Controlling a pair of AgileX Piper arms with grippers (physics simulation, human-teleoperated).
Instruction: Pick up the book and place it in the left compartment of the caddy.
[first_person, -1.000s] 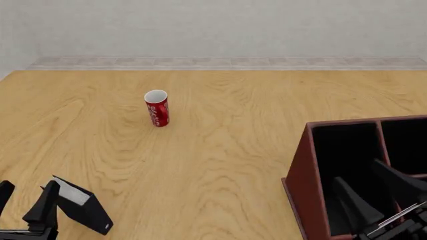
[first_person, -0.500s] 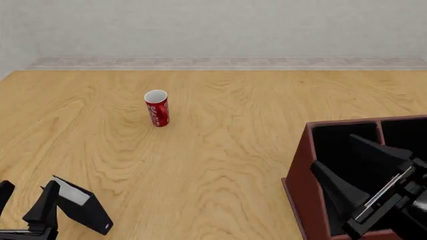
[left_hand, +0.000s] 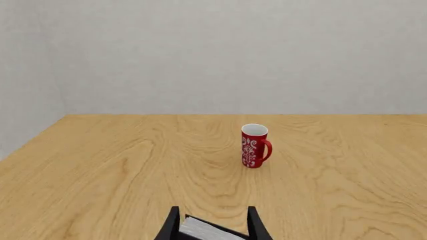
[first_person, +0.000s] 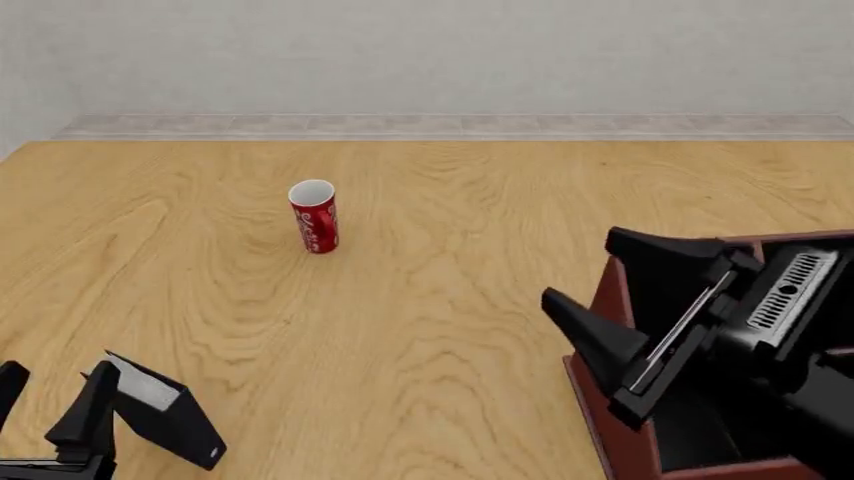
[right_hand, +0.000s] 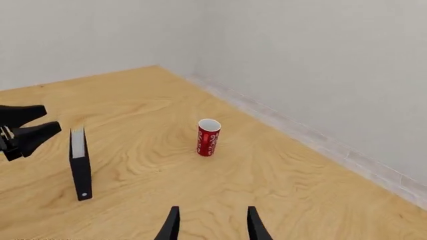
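Right gripper (first_person: 587, 272) now risen above caddy (first_person: 597, 372), spread; left gripper (first_person: 51, 398) unchanged, state unclear.

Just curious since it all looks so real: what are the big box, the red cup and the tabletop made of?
The caddy looks like reddish-brown wood, matte. The red cup seems glazed ceramic, with a white pattern and handle. The table shows pale wood grain.

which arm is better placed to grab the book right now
Left, most likely. The left hand is just short of the book. The right hand, open and empty, is over the caddy, across the table.
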